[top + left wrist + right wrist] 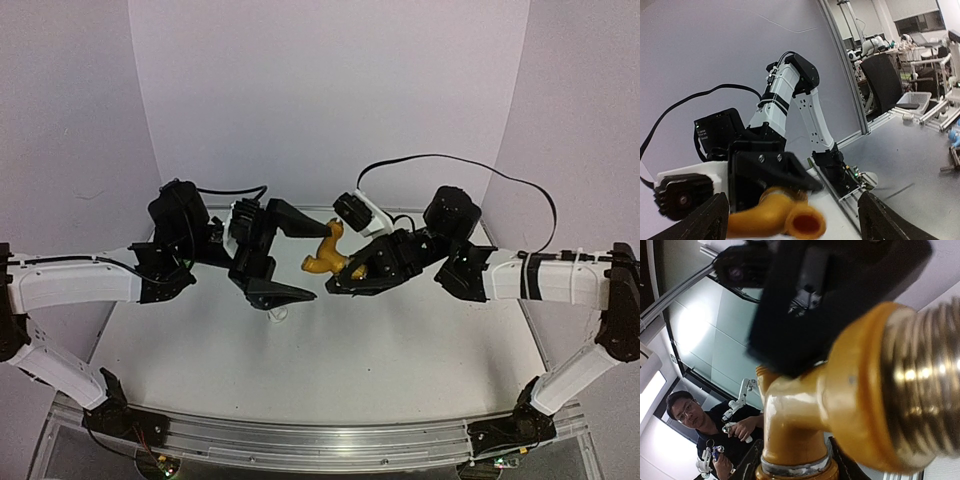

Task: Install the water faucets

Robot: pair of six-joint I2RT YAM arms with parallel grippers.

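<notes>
The yellow-gold faucet (326, 252) hangs in the air over the middle of the table, held by my right gripper (345, 268), which is shut on it. In the right wrist view the faucet (805, 405) fills the frame, its threaded brass end (922, 370) at the right, and my right gripper (792, 467) clamps its lower collar. My left gripper (318, 260) is open, one finger on each side of the faucet, not touching it. In the left wrist view the faucet's open spout (802, 226) points at the camera between my left gripper's fingers (792, 222). The green faucet is out of view.
A small white fitting (277, 315) stands on the white table (400, 360) just below the left gripper. White walls enclose the back and both sides. The right arm's black cable (480, 170) loops behind it. A metal rail (320, 440) runs along the near edge.
</notes>
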